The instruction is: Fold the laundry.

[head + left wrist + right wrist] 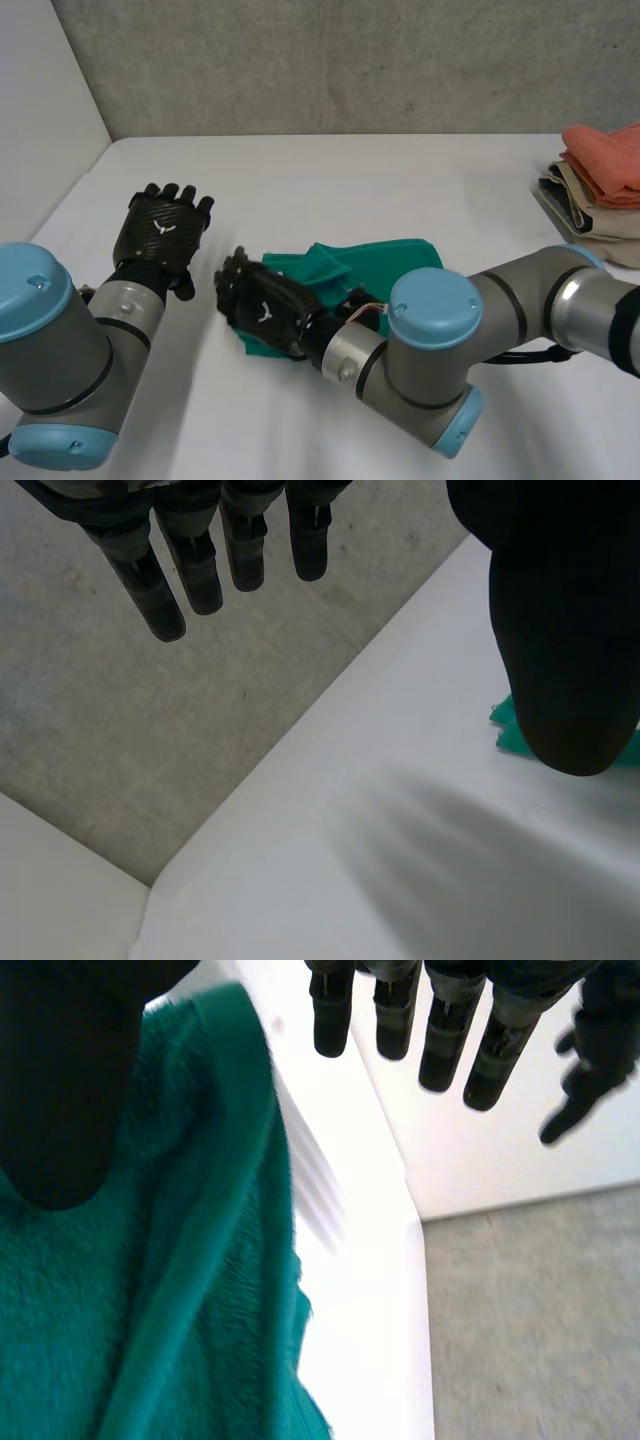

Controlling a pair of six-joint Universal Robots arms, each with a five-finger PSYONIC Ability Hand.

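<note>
Green terry cloth [385, 262] lies partly folded near the middle of the white table [350, 170], its long axis running across the robot's front. The right hand [262, 310] hangs over the cloth's left end, fingers [440, 1045] straight and thumb apart, gripping nothing. The left hand [160, 235] hovers just beyond that same end, clear of the cloth, its fingers likewise straight and empty. The right hand is therefore nearer, and the left would have to reach rightward. A stack of folded towels [600, 190] sits well apart at the table's right edge.
</note>
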